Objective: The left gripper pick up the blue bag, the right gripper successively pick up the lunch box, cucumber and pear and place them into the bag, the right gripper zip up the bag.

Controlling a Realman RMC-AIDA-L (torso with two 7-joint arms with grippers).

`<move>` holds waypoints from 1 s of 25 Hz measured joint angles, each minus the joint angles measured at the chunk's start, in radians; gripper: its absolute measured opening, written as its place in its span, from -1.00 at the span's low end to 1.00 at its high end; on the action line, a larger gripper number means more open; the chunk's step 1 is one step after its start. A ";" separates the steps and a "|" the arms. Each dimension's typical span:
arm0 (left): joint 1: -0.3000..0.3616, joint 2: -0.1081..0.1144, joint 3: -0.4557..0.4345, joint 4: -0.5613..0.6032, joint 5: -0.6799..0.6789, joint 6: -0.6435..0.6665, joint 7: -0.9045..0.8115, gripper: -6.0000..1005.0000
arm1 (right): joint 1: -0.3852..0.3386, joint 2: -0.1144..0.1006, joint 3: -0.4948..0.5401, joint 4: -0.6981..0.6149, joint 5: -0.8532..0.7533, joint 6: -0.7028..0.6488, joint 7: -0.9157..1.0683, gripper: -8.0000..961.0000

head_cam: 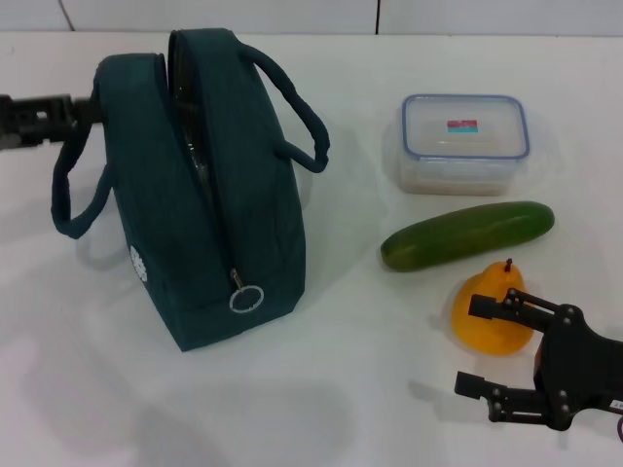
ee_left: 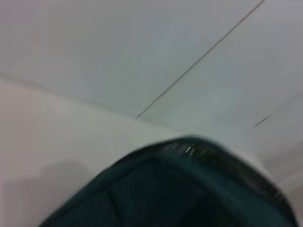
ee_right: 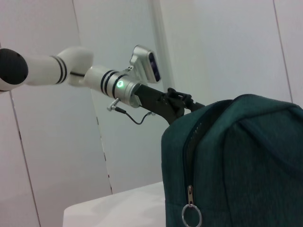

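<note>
I see the bag (head_cam: 224,243) upright on the table (head_cam: 97,389), left of centre, zip partly open at the top. Left gripper (head_cam: 83,109) sits at the bag's far-left top edge; I cannot tell its finger state. Box (head_cam: 465,142) stands far right, cucumber (head_cam: 467,235) just in front of it, pear (head_cam: 494,309) nearer still. Right gripper (head_cam: 477,345) hovers beside the pear, fingers spread, holding nothing.

The blue bag (head_cam: 209,209) stands upright on the left of the desk (head_cam: 341,389). To its right, the lunch box (head_cam: 464,142) lies farthest back, the cucumber (head_cam: 467,234) in front of it, and the pear (head_cam: 494,311) nearest, just beside the right gripper (head_cam: 479,345). The left gripper (head_cam: 83,109) is at the bag's far left side.
</note>
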 joint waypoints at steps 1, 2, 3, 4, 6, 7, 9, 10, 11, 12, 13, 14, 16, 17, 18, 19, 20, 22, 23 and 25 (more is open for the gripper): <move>-0.005 0.000 0.029 0.034 0.028 0.000 -0.047 0.72 | 0.000 0.000 0.000 0.000 0.000 0.000 0.000 0.76; -0.007 0.000 0.051 0.055 0.038 0.001 -0.074 0.72 | 0.000 0.000 0.000 0.000 0.000 0.000 0.000 0.76; -0.008 0.002 0.077 0.070 0.039 0.001 -0.102 0.72 | 0.000 0.000 0.000 0.000 0.000 0.001 0.000 0.76; -0.009 0.004 0.100 0.081 0.040 0.001 -0.127 0.72 | 0.000 0.000 0.000 0.000 0.000 0.001 0.000 0.76; -0.014 0.006 0.136 0.091 0.039 0.002 -0.167 0.72 | 0.000 0.000 0.000 0.000 0.000 0.003 -0.001 0.76; -0.019 0.007 0.151 0.094 0.039 0.003 -0.183 0.72 | 0.000 0.000 0.000 0.000 0.000 0.003 -0.001 0.76; -0.030 0.009 0.158 0.094 0.037 0.010 -0.201 0.72 | 0.000 0.000 0.000 0.000 0.000 0.003 -0.002 0.76; -0.038 0.012 0.158 0.093 0.034 0.016 -0.210 0.72 | 0.000 0.000 0.000 0.000 0.000 0.003 -0.003 0.76; -0.042 0.017 0.157 0.092 0.020 0.023 -0.221 0.72 | 0.000 0.000 0.000 0.000 0.000 0.003 -0.003 0.76; -0.044 0.022 0.156 0.091 0.007 0.027 -0.232 0.72 | 0.000 0.000 0.000 0.000 0.000 0.003 -0.003 0.76; -0.045 0.029 0.156 0.091 -0.008 0.031 -0.243 0.72 | 0.000 0.000 0.000 0.000 0.000 0.003 -0.003 0.76; -0.047 0.034 0.159 0.091 -0.019 0.032 -0.254 0.72 | 0.000 0.000 0.000 0.000 0.000 0.004 -0.003 0.76; -0.053 0.038 0.162 0.091 -0.025 0.033 -0.270 0.72 | 0.000 0.000 0.000 0.000 0.000 0.006 -0.003 0.75; -0.058 0.039 0.163 0.089 -0.021 0.034 -0.276 0.72 | 0.000 0.000 0.000 0.000 0.000 0.007 -0.003 0.75; -0.061 0.039 0.164 0.088 -0.016 0.035 -0.279 0.72 | 0.000 0.000 0.000 0.000 0.000 0.010 -0.004 0.75; -0.066 0.039 0.167 0.086 -0.002 0.037 -0.284 0.72 | 0.000 0.000 0.000 0.000 0.000 0.011 -0.004 0.75; -0.072 0.039 0.170 0.085 0.015 0.037 -0.289 0.72 | 0.000 0.000 0.000 -0.002 0.000 0.014 -0.004 0.75; -0.082 0.037 0.176 0.086 0.054 0.037 -0.295 0.72 | 0.000 0.000 0.000 -0.005 0.000 0.016 -0.004 0.75; -0.088 0.033 0.179 0.086 0.079 0.037 -0.298 0.72 | 0.000 0.000 0.000 -0.005 0.000 0.016 -0.004 0.75; -0.102 0.025 0.183 0.088 0.116 0.037 -0.300 0.72 | 0.000 0.000 0.000 -0.008 0.000 0.016 -0.004 0.75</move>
